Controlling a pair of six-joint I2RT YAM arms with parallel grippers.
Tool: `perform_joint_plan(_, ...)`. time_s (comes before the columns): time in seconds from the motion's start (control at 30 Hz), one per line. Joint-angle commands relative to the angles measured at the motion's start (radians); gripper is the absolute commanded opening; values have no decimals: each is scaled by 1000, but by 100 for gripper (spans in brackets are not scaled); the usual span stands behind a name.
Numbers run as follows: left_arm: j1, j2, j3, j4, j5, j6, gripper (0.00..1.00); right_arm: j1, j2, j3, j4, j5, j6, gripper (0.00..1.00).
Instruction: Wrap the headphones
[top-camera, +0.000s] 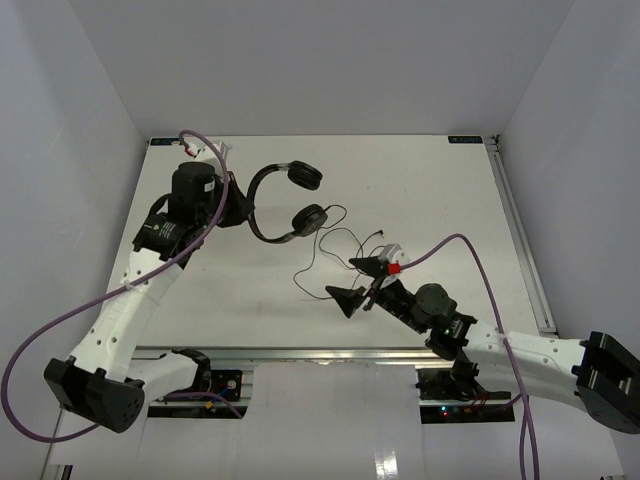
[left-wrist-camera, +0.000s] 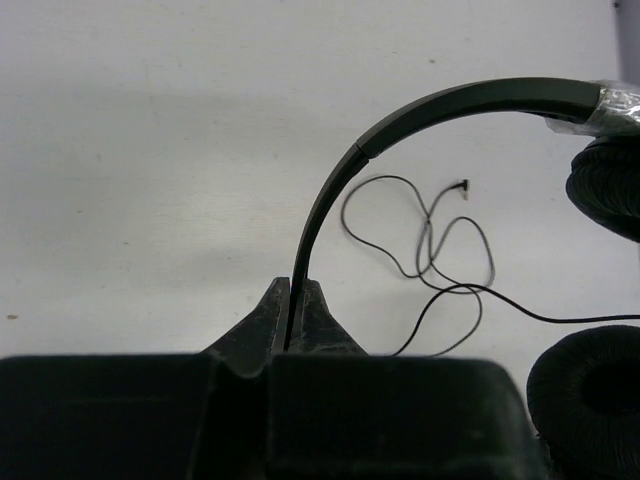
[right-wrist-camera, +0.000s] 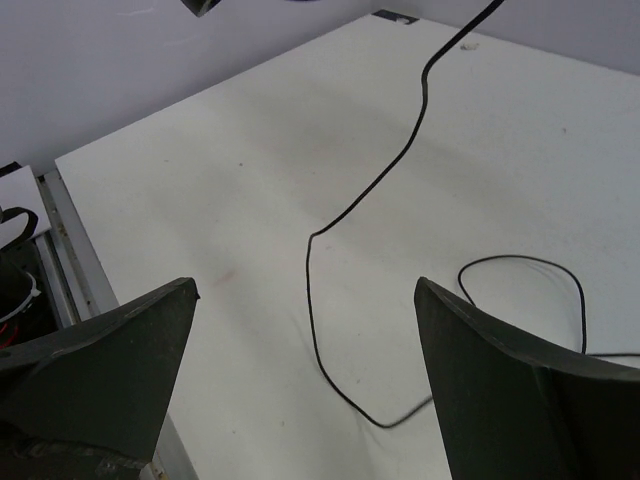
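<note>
1. Headphones (top-camera: 256, 203), black, on-ear. They are held at the far left of the bench (top-camera: 440, 180) and appear to be raised clear of it. The thin headband (left-wrist-camera: 340, 165) arches away from its holder. Both earcups (top-camera: 310, 218) face the middle of the bench.
2. Cable (top-camera: 318, 268), thin and black. It drops from the nearer earcup to the bench and lies in loose loops between the two arms. The plug (left-wrist-camera: 462, 184) rests at the far end of the loops.
3. Left claw (left-wrist-camera: 297, 290). It is pressed together on the headband, which is pinched edge-on between the fingers partway along its arc.
4. Right claw (right-wrist-camera: 303, 290). It is spread wide and carries nothing. It sits well above the bench, with a slack run of cable lying ahead of the gap.
5. Step in hand (judged): catching the cable so that it can be wound round the headphones; no turn has been wound yet.
6. Handling notes (judged):
   - Bring the right claw down so the cable sits squarely between the fingers before pinching, because so thin a cord slips out easily.
   - Grip the cable near the earcup end, not out in the loops, so the slack feeds through without tangling.
   - Keep the left claw's hold steady, since the headband may pivot in a narrow pinch.
</note>
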Motion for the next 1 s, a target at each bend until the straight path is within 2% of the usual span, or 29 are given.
perform_joint_plan(0.0,-5,-84,81,-8,171,-55,0,3,85,16,263,-58,-119,95)
perform_joint_plan(0.17,-5,-118,117,-24,254,-86,0,3,157,45,368,-67,-165,96)
perform_joint_plan(0.33,-5,-146,151,-33,270,-114,0,3,221,95,403,-160,-181,94)
perform_joint_plan(0.57,-5,-159,170,-33,302,-143,0,3,329,103,548,-124,-196,91)
perform_joint_plan(0.77,-5,-166,174,-33,281,-145,0,3,385,99,577,-130,-196,81)
perform_joint_plan(0.97,-5,-173,184,-22,300,-177,0,3,415,56,680,-89,-163,64)
